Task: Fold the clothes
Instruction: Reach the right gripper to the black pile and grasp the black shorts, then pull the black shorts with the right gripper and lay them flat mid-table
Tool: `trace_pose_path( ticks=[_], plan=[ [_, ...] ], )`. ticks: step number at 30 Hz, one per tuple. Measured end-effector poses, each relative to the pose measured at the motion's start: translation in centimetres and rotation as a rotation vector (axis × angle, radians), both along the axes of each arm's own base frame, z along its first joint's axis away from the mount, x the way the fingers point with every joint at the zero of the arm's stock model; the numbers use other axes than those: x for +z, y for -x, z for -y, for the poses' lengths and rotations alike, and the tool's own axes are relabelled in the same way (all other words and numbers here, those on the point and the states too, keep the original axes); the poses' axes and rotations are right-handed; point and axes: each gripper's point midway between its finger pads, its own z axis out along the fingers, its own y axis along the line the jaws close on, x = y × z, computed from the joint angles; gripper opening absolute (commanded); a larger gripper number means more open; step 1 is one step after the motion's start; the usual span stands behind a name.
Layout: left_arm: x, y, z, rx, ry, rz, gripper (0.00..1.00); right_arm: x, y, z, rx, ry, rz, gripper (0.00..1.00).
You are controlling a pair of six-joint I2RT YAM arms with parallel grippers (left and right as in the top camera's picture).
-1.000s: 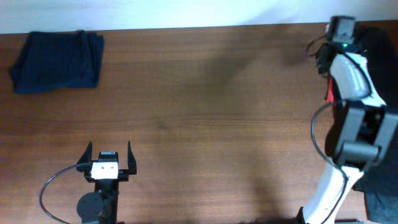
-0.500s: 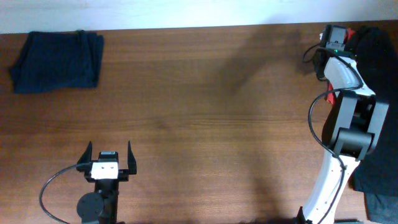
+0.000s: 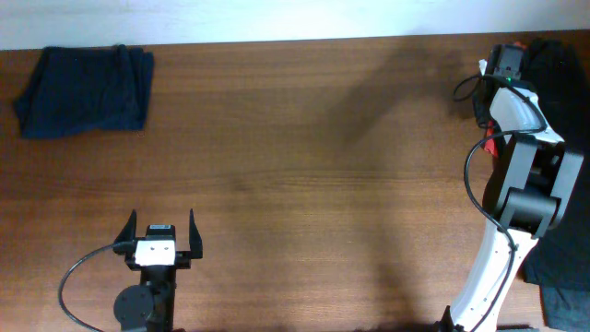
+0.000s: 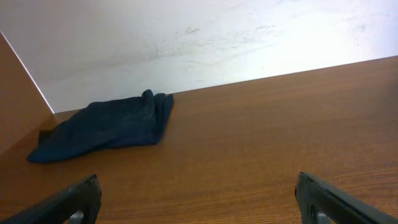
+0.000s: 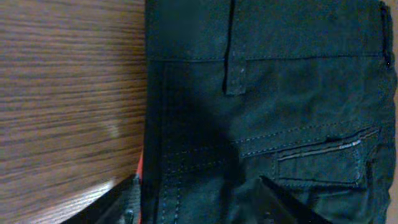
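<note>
A folded navy blue garment (image 3: 85, 90) lies at the far left corner of the table; it also shows in the left wrist view (image 4: 106, 124). A pile of black clothes (image 3: 564, 88) sits at the right edge, with slivers of a red garment (image 3: 489, 143) beside it. My right gripper (image 3: 509, 57) is closing, low over a black garment with a belt loop and a pocket (image 5: 267, 106). Its fingers (image 5: 199, 205) straddle the garment's left edge, where a red strip (image 5: 140, 169) peeks out. My left gripper (image 3: 159, 231) is open and empty at the near left, fingers (image 4: 199, 205) wide apart.
The brown wooden table (image 3: 304, 175) runs between the two arms. A white wall (image 4: 217, 37) stands behind the table's far edge. More black fabric (image 3: 558, 277) hangs at the near right corner behind the right arm's base.
The right arm has lowered its gripper over the black pile. The left arm and the navy garment have not moved.
</note>
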Motion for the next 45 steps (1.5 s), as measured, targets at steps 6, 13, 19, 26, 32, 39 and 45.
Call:
trace_pose_path(
  ticks=[6, 13, 19, 26, 32, 39, 45],
  plan=[
    [0.0, 0.0, 0.0, 0.0, 0.0, 0.0, 0.99, -0.2, 0.1, -0.2, 0.005, -0.012, -0.005, 0.32],
    [0.0, 0.0, 0.0, 0.0, 0.0, 0.0, 0.99, -0.4, 0.3, -0.4, -0.006, -0.031, -0.005, 0.04],
    [0.0, 0.0, 0.0, 0.0, 0.0, 0.0, 0.99, -0.4, 0.4, -0.4, -0.07, -0.06, 0.035, 0.04],
    [0.0, 0.0, 0.0, 0.0, 0.0, 0.0, 0.99, 1.8, 0.6, 0.7, -0.182, -0.132, 0.148, 0.04],
    [0.0, 0.0, 0.0, 0.0, 0.0, 0.0, 0.99, 9.5, 1.0, 2.3, -0.218, -0.118, 0.301, 0.04],
    [0.0, 0.0, 0.0, 0.0, 0.0, 0.0, 0.99, 12.3, 1.6, 0.7, -0.201, -0.18, 0.335, 0.04],
    [0.0, 0.0, 0.0, 0.0, 0.0, 0.0, 0.99, 18.3, -0.5, -12.7, 0.088, -0.362, 0.394, 0.04]
  ],
)
